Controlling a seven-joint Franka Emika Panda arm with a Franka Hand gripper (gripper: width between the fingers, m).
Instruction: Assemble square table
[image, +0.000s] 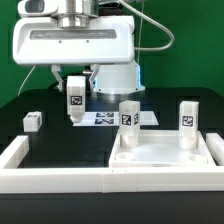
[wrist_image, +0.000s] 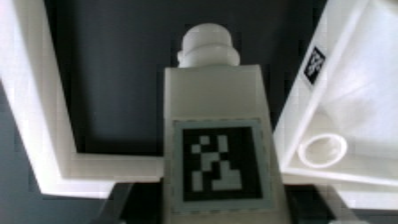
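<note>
The square tabletop (image: 165, 152) lies at the exterior view's right, with two white tagged legs (image: 128, 115) (image: 187, 117) standing upright in its far corners. My gripper (image: 75, 88) is shut on a third white leg (image: 75, 100) and holds it upright over the black table, left of the tabletop. In the wrist view this leg (wrist_image: 217, 120) fills the middle with its tag facing the camera and its rounded screw tip (wrist_image: 210, 42) pointing away. The gripper (wrist_image: 217, 197) clamps its sides. The tabletop's edge (wrist_image: 352, 90) with an open corner socket (wrist_image: 322, 151) lies beside it.
A small white tagged block (image: 33, 120) lies on the table at the exterior view's left. The marker board (image: 105, 118) lies behind the tabletop. A low white border wall (image: 60, 180) runs along the front and left, and it also shows in the wrist view (wrist_image: 63, 150).
</note>
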